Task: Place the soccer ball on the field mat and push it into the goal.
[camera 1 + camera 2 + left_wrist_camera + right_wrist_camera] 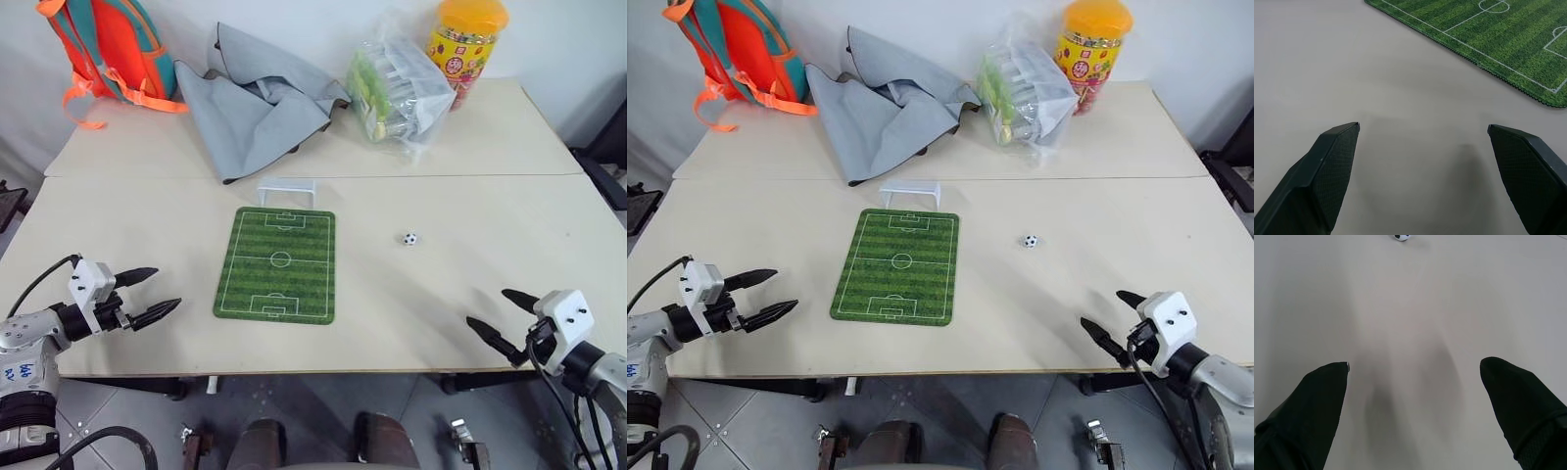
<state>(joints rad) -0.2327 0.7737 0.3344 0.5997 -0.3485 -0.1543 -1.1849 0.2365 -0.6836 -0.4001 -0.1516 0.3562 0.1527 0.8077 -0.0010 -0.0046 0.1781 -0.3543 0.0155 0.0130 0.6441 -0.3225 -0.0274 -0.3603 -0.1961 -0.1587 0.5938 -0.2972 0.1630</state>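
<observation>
While both arms hung low at the frame's bottom corners, the soccer ball [409,238] sat on the bare table [470,284], right of centre and apart from the field mat [277,264]. From the right gripper [503,318], bottom right with fingers spread wide and holding nothing, the ball lay up and to the left. The left gripper [147,295], bottom left and likewise wide and empty, had the whole mat between it and the ball, so the right arm looked better placed. At the mat's upper short edge stood the goal [286,190], along its long axis.
</observation>
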